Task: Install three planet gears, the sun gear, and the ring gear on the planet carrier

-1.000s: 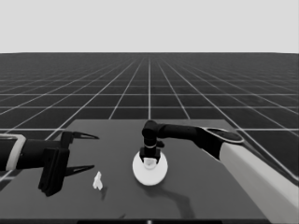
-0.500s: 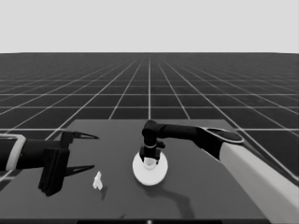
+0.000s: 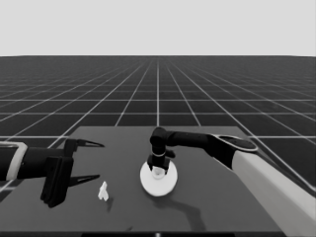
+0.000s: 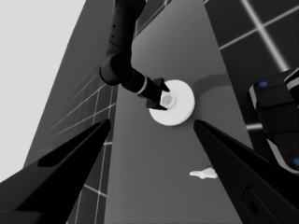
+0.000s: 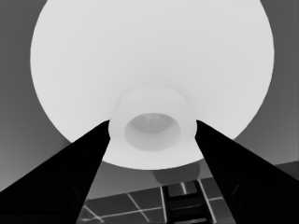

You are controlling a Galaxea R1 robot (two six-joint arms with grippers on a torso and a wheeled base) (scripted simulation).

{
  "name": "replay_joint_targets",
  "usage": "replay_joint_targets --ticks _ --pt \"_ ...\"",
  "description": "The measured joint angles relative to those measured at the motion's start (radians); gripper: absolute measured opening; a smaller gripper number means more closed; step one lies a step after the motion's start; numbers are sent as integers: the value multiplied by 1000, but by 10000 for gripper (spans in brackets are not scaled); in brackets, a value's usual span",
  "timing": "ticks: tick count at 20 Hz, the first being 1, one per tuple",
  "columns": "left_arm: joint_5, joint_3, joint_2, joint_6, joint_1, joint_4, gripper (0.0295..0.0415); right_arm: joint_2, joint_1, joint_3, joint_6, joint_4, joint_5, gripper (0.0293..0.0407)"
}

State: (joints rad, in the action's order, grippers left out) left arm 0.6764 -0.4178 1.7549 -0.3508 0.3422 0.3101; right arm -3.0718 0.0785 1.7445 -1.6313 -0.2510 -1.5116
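Observation:
The larger round part [image 3: 161, 184] [image 4: 181, 111] [image 5: 149, 56], the ring gear, lies flat at the middle of the table. Its raised hub [image 5: 152, 127] points up. My right gripper [image 3: 157, 168] [image 4: 160, 99] [image 5: 153, 125] stands straight down over it, one finger against each side of the hub. The smaller round part and the planet gears are hidden; none shows in any view. My left gripper [image 3: 94, 160] [image 4: 152, 122] waits open over the table's left end, holding nothing.
A thin white piece [image 3: 103, 191] [image 4: 204, 174] lies on the table between the left gripper and the larger round part. Dark machinery with blue lights [image 4: 275, 121] shows at the edge of the left wrist view.

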Motion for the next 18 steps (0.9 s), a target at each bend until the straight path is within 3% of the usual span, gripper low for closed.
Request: replay_joint_targets --ticks 18 --pt "0 0 0 0 0 0 385 0 0 0 -157 0 0 348"
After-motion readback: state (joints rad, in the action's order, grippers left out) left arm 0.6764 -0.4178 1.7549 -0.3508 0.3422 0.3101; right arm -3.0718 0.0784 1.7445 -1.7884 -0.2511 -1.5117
